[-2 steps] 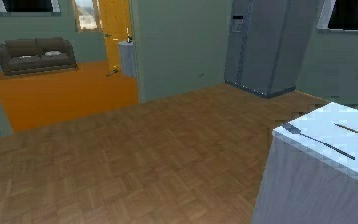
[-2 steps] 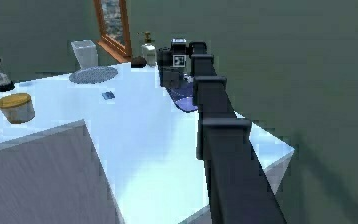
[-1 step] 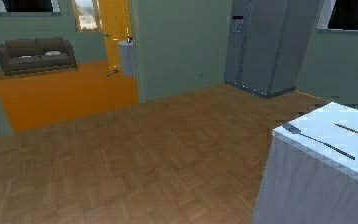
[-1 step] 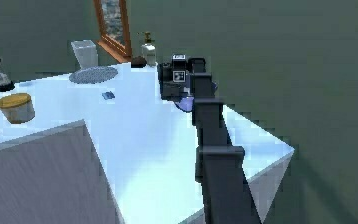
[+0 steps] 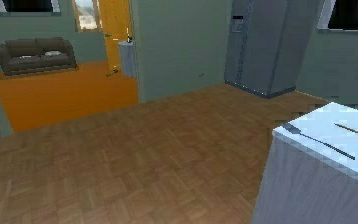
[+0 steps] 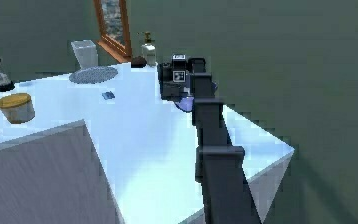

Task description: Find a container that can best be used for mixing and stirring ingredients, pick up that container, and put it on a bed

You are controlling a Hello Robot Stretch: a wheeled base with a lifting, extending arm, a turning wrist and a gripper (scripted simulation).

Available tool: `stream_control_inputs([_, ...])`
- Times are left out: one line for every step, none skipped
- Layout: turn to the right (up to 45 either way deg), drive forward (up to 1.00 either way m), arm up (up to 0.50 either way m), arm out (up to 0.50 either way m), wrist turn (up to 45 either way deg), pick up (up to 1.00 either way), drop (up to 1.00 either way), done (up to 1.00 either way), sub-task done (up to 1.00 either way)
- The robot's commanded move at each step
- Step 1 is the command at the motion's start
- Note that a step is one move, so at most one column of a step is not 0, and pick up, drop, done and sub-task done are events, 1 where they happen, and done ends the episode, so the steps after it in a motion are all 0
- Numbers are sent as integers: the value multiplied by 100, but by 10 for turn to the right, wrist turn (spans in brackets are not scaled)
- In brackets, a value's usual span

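— What is seen ahead?

— At the left a dark sofa (image 5: pixel 32 55) is set on an orange floor. Next come an orange door (image 5: pixel 115 30) and a grey refrigerator (image 5: pixel 267 45). At the lower right is a white counter (image 5: pixel 322 175), on which a dark utensil (image 5: pixel 317 140) is laid.

— Where is a mixing container found?

— In the arm side view, a yellow round vessel (image 6: pixel 15 106) is stood upright at the far left of the white countertop (image 6: pixel 137 140). Its mouth is turned upward, and as it is round, no long axis can be given. Further right a white boxy thing (image 6: pixel 84 52), a grey disc (image 6: pixel 92 75) and a soap bottle (image 6: pixel 148 48) are placed. A pale blue thing (image 6: pixel 187 103), its shape not made out, is found just beside the gripper (image 6: pixel 170 84).

— And the gripper's state?

— The set of the fingers cannot be told, nor whether anything is held. The arm (image 6: pixel 222 155) is stretched over the countertop.
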Motion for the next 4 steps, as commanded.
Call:
stream_control_inputs([0, 0, 4, 0, 0, 0, 0, 0, 0])
stream_control_inputs([0, 0, 0, 0, -450, 0, 0, 0, 0])
stream_control_inputs([0, 0, 0, 0, -450, 0, 0, 0, 0])
stream_control_inputs([0, 0, 0, 0, -450, 0, 0, 0, 0])
